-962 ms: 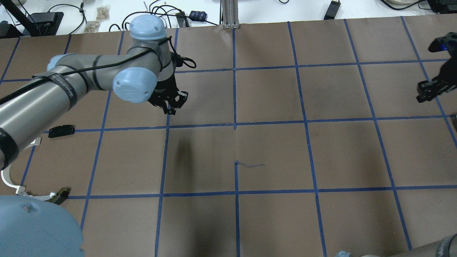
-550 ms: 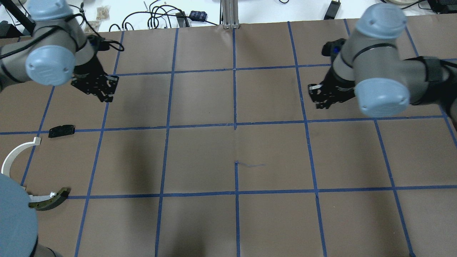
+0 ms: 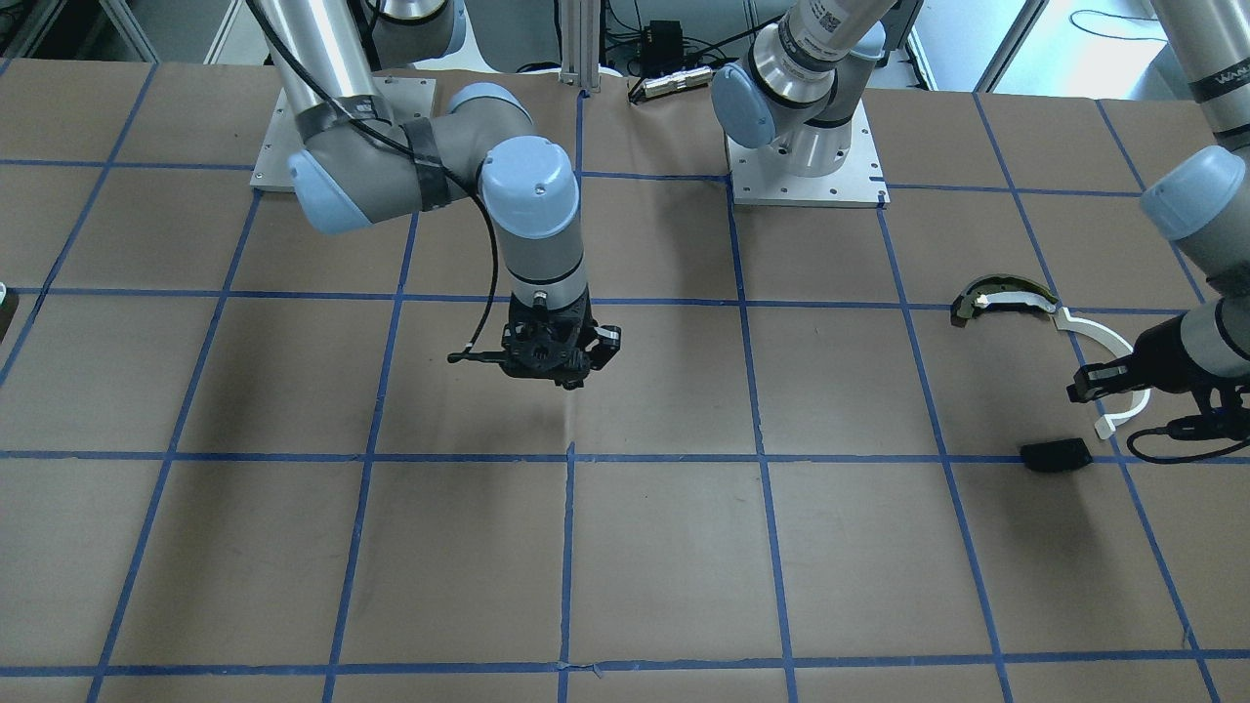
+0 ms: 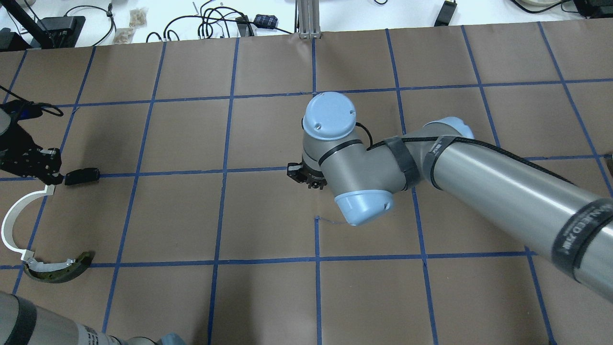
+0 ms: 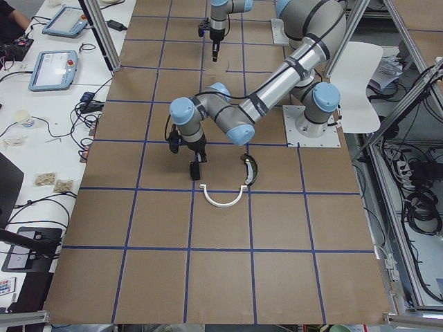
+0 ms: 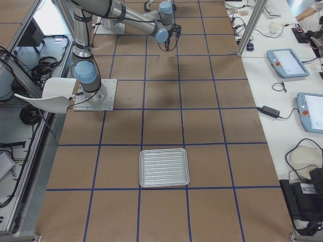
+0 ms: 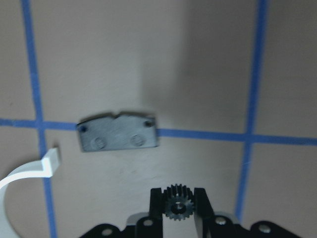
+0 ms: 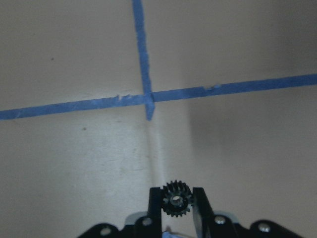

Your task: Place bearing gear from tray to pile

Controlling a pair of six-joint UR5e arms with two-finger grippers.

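The pile lies at the table's left: a thin white arc strip (image 4: 12, 218), a dark-and-yellowish curved piece (image 4: 57, 272) and a flat black block (image 4: 82, 176). My left gripper (image 4: 55, 178) hovers just beside the block; in the left wrist view it (image 7: 178, 208) is shut on a small black bearing gear (image 7: 178, 207), with the block (image 7: 119, 131) ahead. My right gripper (image 4: 306, 178) hangs over the table's centre, mostly hidden under its wrist; in the right wrist view it (image 8: 177, 201) is shut on another small black gear (image 8: 176, 199). The metal tray (image 6: 164, 167) holds nothing that I can see.
The table is brown paper with a blue tape grid (image 4: 316, 170). The right arm's forearm (image 4: 503, 177) stretches from the lower right across to the middle. Cables and devices (image 4: 215, 21) lie beyond the far edge.
My left gripper has moved left and nearer, ending beside the black block. My right arm has swung from the right side in to the table's centre.
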